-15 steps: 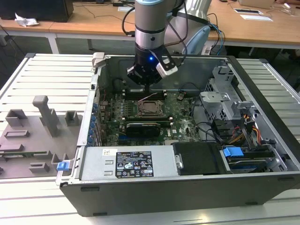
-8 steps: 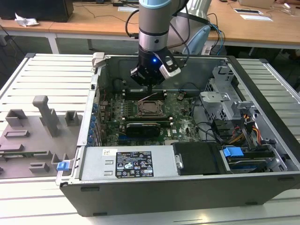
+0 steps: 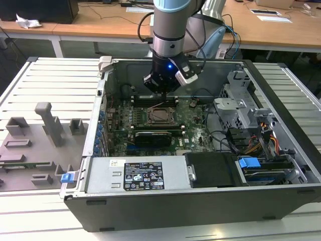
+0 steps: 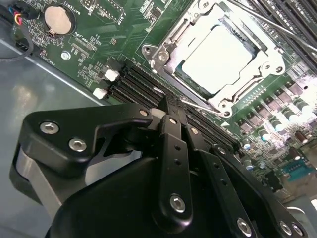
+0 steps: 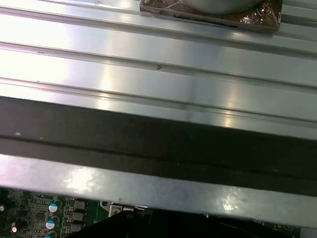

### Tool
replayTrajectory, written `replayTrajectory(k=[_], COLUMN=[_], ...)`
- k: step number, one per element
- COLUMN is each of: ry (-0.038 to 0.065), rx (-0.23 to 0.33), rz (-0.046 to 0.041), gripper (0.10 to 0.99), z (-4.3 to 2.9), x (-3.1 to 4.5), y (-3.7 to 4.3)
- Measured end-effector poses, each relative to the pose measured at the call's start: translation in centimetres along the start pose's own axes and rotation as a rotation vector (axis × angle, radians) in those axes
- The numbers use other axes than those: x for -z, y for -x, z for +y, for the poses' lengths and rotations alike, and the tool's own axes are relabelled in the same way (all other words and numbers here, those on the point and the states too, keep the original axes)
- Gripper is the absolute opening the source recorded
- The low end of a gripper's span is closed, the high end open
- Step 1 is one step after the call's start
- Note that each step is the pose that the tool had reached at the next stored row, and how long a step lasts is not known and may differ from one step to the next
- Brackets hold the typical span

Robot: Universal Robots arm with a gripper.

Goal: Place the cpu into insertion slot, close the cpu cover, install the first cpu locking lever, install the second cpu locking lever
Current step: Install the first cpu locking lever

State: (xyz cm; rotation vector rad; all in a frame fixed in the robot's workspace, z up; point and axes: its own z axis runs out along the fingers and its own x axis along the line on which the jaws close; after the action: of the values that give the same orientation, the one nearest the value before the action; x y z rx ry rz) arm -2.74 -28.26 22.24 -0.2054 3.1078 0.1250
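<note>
Silvery cpu [image 4: 218, 59] sits in the slot [image 4: 226, 105] mid-board, cover [image 4: 173, 34] down. Gripper [image 4: 166, 105] — fingers pinched together, nothing seen between them — tips at the lever [image 4: 198, 104], which runs along the slot's memory-slot edge.

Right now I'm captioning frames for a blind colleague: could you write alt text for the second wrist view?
A black gripper, fingers shut, tips at a thin metal lever beside the insertion slot on a green circuit board. The silvery cpu sits inside, framed by the cpu cover; black memory slots run alongside.
</note>
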Motion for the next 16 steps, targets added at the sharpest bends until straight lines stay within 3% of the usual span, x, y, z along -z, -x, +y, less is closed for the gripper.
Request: replayTrajectory(k=[7, 11, 16], ry=[0.0, 0.0, -0.008], rx=[0.0, 0.0, 0.0], rz=[0.0001, 0.0001, 0.0011], gripper=[0.106, 0.106, 0.106], z=[-0.17, -0.18, -0.15], x=[-1.44, -1.48, -1.64], y=[0.41, 0.45, 0.55])
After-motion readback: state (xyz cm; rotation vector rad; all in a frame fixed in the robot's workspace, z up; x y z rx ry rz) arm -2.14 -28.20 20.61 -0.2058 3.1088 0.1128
